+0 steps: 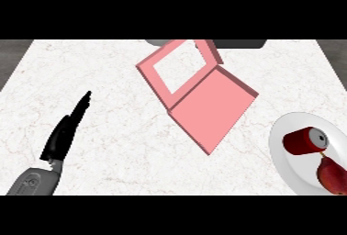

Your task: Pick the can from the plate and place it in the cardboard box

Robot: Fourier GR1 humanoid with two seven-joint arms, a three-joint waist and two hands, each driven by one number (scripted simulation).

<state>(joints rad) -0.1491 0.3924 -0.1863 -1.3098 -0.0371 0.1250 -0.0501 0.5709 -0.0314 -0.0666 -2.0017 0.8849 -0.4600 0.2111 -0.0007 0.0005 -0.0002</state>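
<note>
Nearest, by the marble counter's [122, 151] front-left corner, the black left hand [64, 133] rests with fingers straight, holding nothing; no right hand shows. At the front-right edge, the red metal can [305, 141] lies on its side on the round white plate [284, 158], touching a dark red pear-like fruit [332, 176]. It could roll away or nudge the fruit when grasped. Farther back, the flat pink cardboard box [203, 92] sits open and shallow, so the can might roll out.

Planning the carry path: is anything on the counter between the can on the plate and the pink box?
Nothing visible. The can lies on its side on the plate at the right edge, a red fruit just below it. Bare counter separates the plate from the open box up-left.
</note>
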